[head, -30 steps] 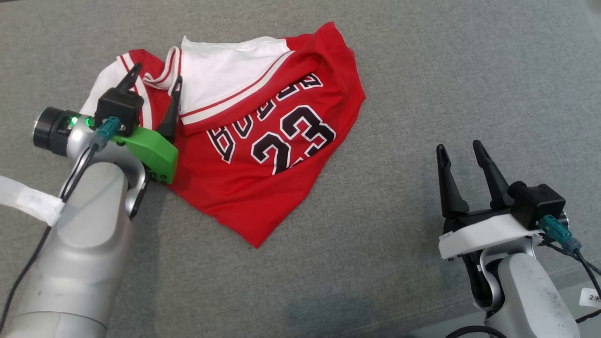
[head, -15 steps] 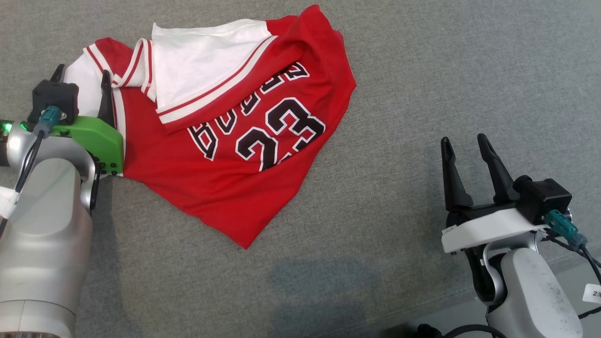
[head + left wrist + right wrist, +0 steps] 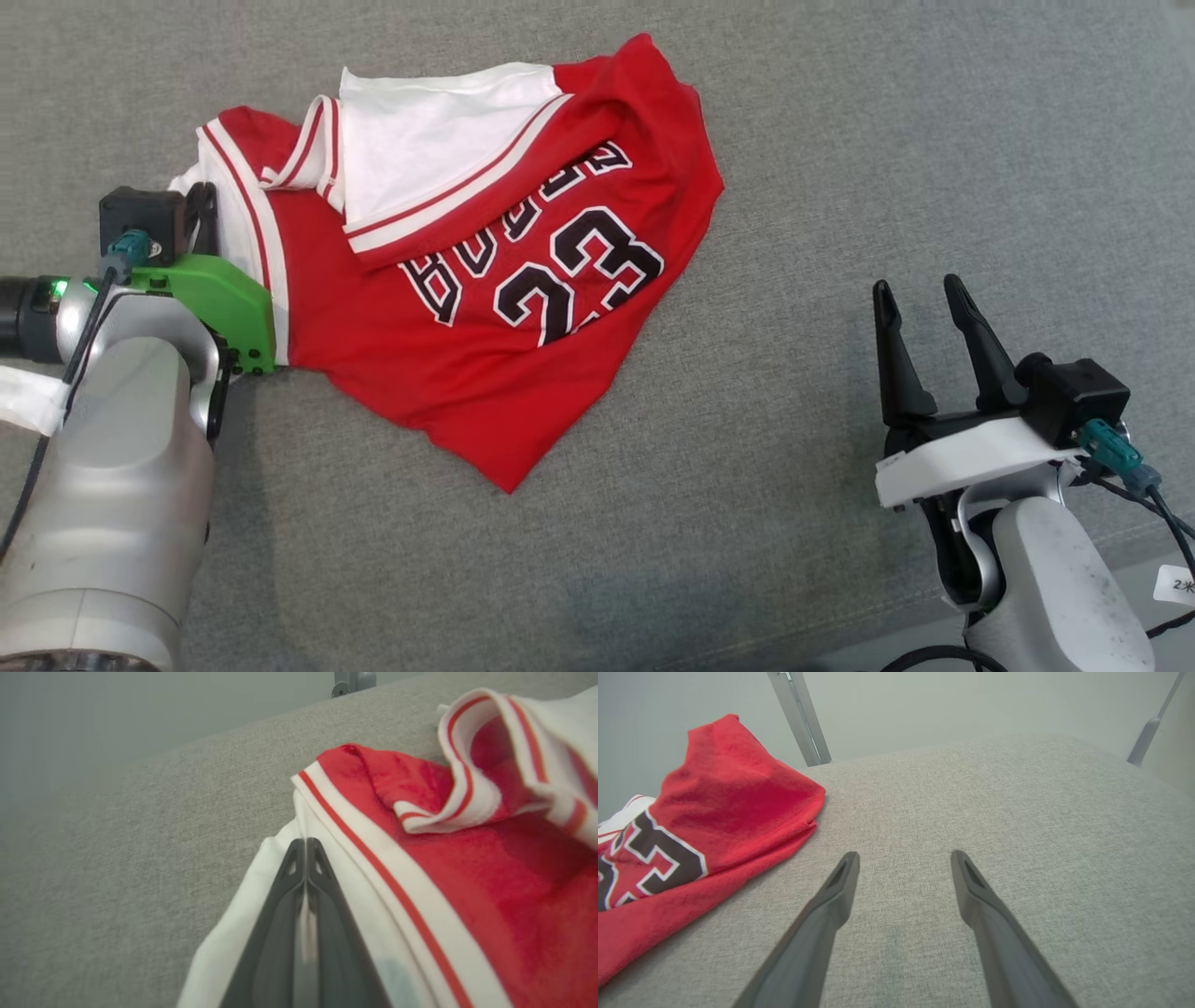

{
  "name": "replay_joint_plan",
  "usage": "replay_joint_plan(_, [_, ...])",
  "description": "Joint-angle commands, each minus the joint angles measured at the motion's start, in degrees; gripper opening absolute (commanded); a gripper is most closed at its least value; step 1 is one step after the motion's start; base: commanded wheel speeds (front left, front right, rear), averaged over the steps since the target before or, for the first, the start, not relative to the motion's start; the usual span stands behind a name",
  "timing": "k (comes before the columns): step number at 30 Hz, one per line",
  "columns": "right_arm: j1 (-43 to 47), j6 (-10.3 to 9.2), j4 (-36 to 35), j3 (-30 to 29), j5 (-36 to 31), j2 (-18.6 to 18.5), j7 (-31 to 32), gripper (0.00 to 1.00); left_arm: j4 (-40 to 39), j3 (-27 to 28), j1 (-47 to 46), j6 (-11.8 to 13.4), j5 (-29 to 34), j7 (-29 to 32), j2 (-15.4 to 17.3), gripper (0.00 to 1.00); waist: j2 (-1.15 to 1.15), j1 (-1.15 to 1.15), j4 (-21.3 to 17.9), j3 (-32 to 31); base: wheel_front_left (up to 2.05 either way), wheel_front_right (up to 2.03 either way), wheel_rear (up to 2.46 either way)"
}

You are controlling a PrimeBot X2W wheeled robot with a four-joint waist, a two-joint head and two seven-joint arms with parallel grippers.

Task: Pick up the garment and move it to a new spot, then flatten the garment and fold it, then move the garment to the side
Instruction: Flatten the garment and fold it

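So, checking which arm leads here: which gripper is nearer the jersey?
Left. The left gripper is shut on the jersey's white edge; the right gripper is open over the grey surface, apart from it.

A grey woven fabric surface (image 3: 840, 140) spreads wide under soft, even light. Beyond its far edge stands what looks like a plain pale wall (image 3: 971, 704), blurred, with a slanted metal post (image 3: 798, 718) and a thinner rod (image 3: 1148, 732).

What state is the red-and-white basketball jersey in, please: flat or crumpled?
Crumpled: the jersey lies bunched on the grey fabric surface, a white panel folded over its red front.
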Motion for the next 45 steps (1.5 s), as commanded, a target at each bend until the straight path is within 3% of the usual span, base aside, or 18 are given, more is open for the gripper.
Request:
replay_joint_plan(1, [1.3,-0.08,0.5,-0.4,0.4,-0.2,-0.1,1.00,-0.9,0.8,2.4,0.5,-1.1,0.2,-0.4,0.00,-0.01,-0.01,1.7,-2.5,0.00,0.00,0.00])
replay_joint_plan(9, [4.8,-0.08,1.3,-2.3,0.9,-0.2,-0.1,1.00,-13.7,7.9,14.3,4.0,-6.3,0.2,-2.9,0.00,-0.01,-0.01,7.1,-10.1,0.00,0.00,0.00])
replay_joint_plan(14, [6.9,-0.07,1.9,-3.1,1.1,-0.2,-0.1,1.00,-18.9,12.8,24.3,4.8,-9.1,0.2,-5.0,0.00,-0.01,-0.01,10.6,-13.9,0.00,0.00,0.00])
replay_joint_plan(24, [8.4,-0.07,2.5,-3.1,1.3,-0.2,-0.1,1.00,-23.7,18.2,37.9,5.3,-10.2,0.1,-8.2,0.00,-0.01,-0.01,12.8,-16.9,0.00,0.00,0.00])
replay_joint_plan(25, [8.4,-0.07,2.6,-3.1,1.2,-0.2,-0.1,1.00,-24.2,18.1,38.8,5.3,-9.9,0.1,-8.6,0.29,-0.01,-0.01,12.8,-17.0,0.00,0.00,0.00])
replay_joint_plan(26, [8.5,-0.07,2.6,-3.1,1.2,-0.2,-0.1,1.00,-24.6,17.9,39.6,4.9,-9.6,0.1,-9.1,0.94,-0.01,-0.01,12.7,-17.2,0.00,0.00,0.00])
replay_joint_plan(27, [8.6,-0.07,2.6,-3.0,1.1,-0.2,-0.1,1.00,-25.3,17.6,40.2,4.8,-9.0,0.1,-9.4,1.00,-0.01,-0.01,12.5,-17.3,0.00,0.00,0.00])
replay_joint_plan(37, [8.0,-0.07,2.1,-2.9,0.9,-0.2,-0.1,1.00,-35.1,13.9,38.9,2.0,-4.5,0.1,-10.1,1.00,-0.01,-0.01,10.1,-15.7,0.00,0.00,0.00])
replay_joint_plan(45, [5.9,-0.08,1.7,-1.6,0.8,-0.2,-0.1,1.00,-30.2,11.5,30.2,0.5,-3.4,0.1,-10.2,1.00,-0.01,-0.01,6.7,-11.9,0.00,0.00,0.00])
